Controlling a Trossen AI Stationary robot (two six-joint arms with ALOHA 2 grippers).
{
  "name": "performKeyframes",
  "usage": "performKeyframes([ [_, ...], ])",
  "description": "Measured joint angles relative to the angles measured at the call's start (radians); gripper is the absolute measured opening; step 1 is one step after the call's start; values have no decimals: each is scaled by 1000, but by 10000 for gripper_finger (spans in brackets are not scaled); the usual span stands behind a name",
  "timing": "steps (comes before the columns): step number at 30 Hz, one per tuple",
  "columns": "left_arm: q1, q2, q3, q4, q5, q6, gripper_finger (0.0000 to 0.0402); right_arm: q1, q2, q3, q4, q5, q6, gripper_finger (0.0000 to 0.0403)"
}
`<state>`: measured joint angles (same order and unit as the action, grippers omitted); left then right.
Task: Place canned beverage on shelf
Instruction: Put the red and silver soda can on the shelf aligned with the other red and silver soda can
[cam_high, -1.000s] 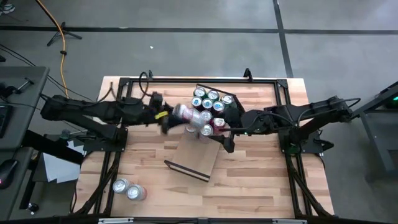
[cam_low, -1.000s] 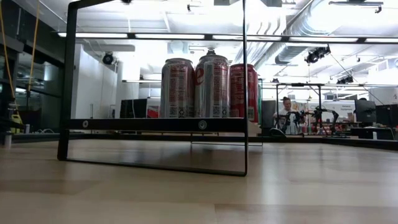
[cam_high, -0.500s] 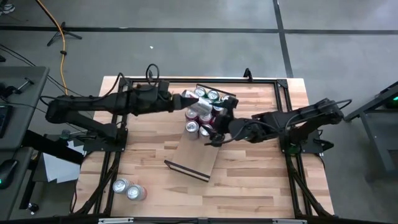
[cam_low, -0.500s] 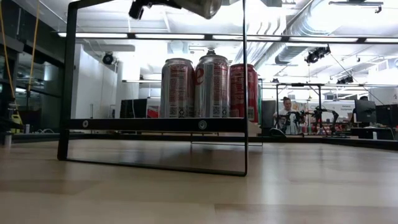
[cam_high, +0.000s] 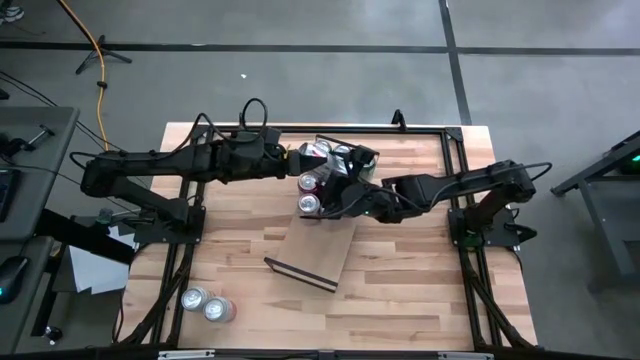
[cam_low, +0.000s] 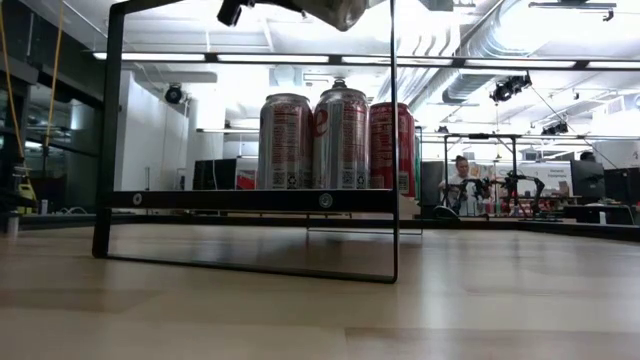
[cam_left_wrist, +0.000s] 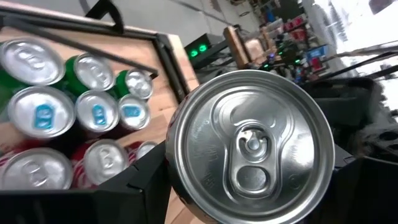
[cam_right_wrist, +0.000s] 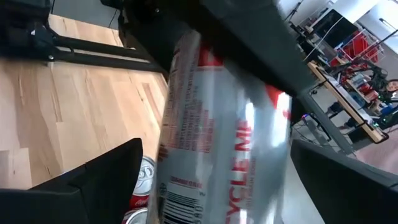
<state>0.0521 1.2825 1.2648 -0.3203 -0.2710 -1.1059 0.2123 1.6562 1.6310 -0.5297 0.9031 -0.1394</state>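
Left gripper (cam_high: 297, 158) clamped on a silver can (cam_high: 312, 153) with red lettering, can held on its side in the air, lid (cam_left_wrist: 252, 146) facing that arm's wrist camera. Hanging just above the far end of the shelf (cam_high: 322, 252), over the cluster of standing cans (cam_high: 310, 204) already there; bare board nearer the camera side, dark rail (cam_high: 299, 272) at that end.

Right gripper (cam_high: 337, 196) spread to its widest, close beside the held can, one finger (cam_right_wrist: 93, 180) on each side of the can's wall (cam_right_wrist: 217, 124) in its own wrist view. Hard to say from these views whether either finger touches the can yet; probably not.

Likely handling: thin aluminium, stiff only if full, smooth and rather slippery, easily dented by a hard squeeze. Best taken across the middle of the cylinder wall, away from the rims, then turned upright before setting down. Little room among the standing cans, so a knock could topple neighbours.

Compared with a second ago: held can carried level toward the table's far edge, now showing at the top of the low view (cam_low: 335, 10) where none showed before. Right gripper moved in from over the board to the can's side.

Also on the tabletop (cam_high: 420, 300): two loose cans (cam_high: 207, 303) near the front left corner.
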Motion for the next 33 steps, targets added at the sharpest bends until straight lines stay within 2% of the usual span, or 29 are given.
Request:
performKeyframes([
  [5, 0, 2, 0, 4, 0, 0, 198, -7, 10, -1, -6, 4, 1, 377],
  [12, 0, 1, 0, 7, -11, 16, 198, -23, 12, -1, 15, 16, 5, 284],
  [18, 1, 1, 0, 23, -4, 73, 198, -20, 9, -2, 16, 40, -17, 279],
  [20, 6, -3, 0, 30, 8, 114, 222, -15, 5, -2, 16, 44, -40, 279],
  [24, 45, -22, 1, 32, 75, 198, 321, -8, -26, -3, -47, 46, -43, 279],
  [26, 78, -41, 2, 29, 115, 237, 356, -8, -56, -3, -113, 40, -6, 279],
  [29, 125, -80, 2, -26, 147, 284, 382, -8, -110, -3, -275, 41, 89, 279],
  [33, 154, -149, 0, -102, 121, 410, 389, -8, -195, -6, -508, 24, 284, 279],
])
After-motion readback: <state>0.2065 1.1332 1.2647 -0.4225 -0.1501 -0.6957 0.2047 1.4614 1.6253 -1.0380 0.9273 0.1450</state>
